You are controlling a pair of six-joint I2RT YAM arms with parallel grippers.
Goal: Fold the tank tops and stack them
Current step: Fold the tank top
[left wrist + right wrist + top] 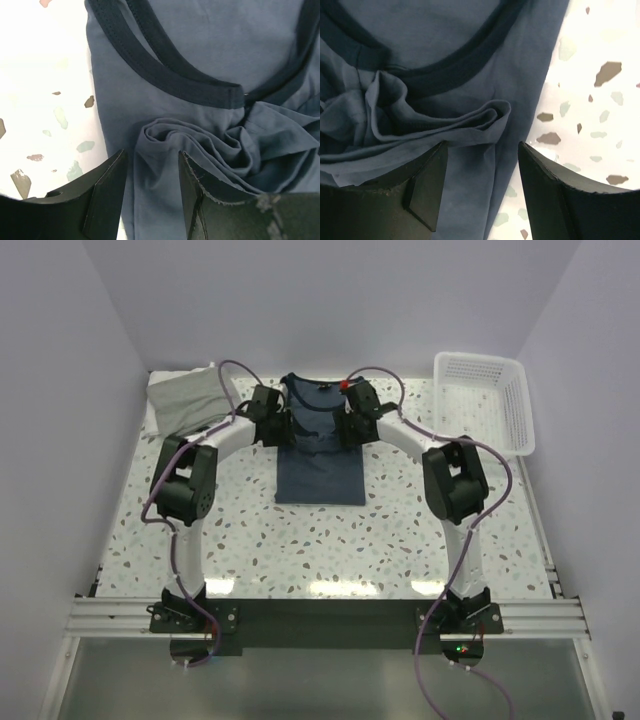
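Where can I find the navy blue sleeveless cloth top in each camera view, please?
Top external: the navy blue cloth tank top lies in the upper centre of the picture.
Left wrist: the top fills the centre and right.
Right wrist: the top fills the centre and left.
Shared landmark: the speckled white tabletop, beside the cloth in every view.

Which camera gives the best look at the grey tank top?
The top external view: the grey tank top lies folded at the table's far left corner. Neither wrist view shows it; both show only the navy tank top and table.
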